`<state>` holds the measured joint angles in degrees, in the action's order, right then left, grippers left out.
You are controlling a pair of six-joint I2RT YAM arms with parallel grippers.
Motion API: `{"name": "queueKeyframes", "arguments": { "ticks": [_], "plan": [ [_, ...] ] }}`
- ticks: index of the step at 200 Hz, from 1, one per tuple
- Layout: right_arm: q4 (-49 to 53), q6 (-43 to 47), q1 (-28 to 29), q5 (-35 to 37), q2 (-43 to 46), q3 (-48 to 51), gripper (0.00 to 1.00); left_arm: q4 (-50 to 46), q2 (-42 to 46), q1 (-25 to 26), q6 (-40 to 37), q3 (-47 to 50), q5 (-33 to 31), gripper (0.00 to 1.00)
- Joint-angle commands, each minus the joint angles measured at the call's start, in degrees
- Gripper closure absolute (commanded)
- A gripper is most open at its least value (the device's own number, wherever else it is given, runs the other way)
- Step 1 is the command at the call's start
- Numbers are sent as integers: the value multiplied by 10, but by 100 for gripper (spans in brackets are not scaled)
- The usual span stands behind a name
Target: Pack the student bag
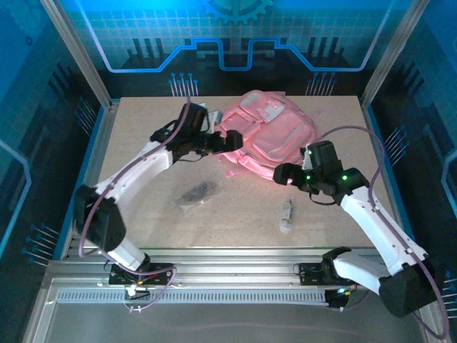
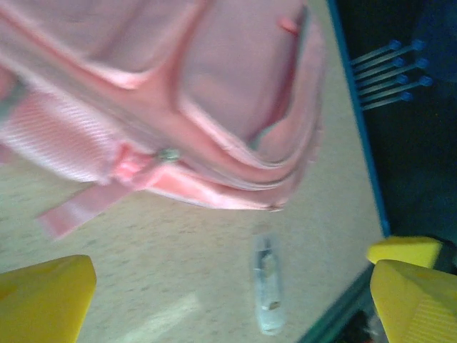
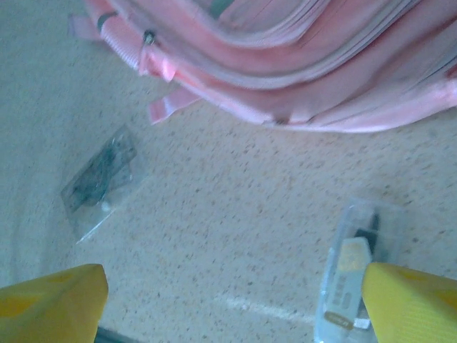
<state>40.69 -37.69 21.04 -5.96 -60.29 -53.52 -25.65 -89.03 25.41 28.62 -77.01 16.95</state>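
Student bag (image 1: 268, 132) lies at 12 o'clock on surface (image 1: 143, 121). Left tool (image 1: 225, 143) at its 9 o'clock edge, jaws wide, empty. Right tool (image 1: 280, 174) at its 5 o'clock, jaws wide, empty.

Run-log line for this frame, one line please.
student bag: flat on table, far centre | left pincer: open, empty, beside bag | right pincer: open, empty, beside bag | dark packet, pale packet: on table, unpacked

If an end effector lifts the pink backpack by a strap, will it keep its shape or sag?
Probably it sags: the student bag looks soft, with creased fabric lying flattened. Unlikely to roll. The loose strap may trail and drag.
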Motion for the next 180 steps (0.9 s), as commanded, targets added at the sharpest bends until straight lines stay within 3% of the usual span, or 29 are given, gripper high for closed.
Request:
{"name": "queueKeyframes", "arguments": {
  "ticks": [1, 43, 88, 180],
  "plan": [
    [-31, -42, 45, 27, 6, 25, 8, 2, 42, -21, -17, 78, -88, 1],
    [-88, -65, 140, 71, -47, 18, 0, -6, 95, -69, -8, 180, -154, 1],
    [-130, -52, 176, 64, -145, -3, 0, 34, 116, -137, -17, 260, -160, 1],
    [-184, -65, 204, 58, -251, -20, 0, 98, 19, -153, -4, 324, -71, 1]
  ]
}}
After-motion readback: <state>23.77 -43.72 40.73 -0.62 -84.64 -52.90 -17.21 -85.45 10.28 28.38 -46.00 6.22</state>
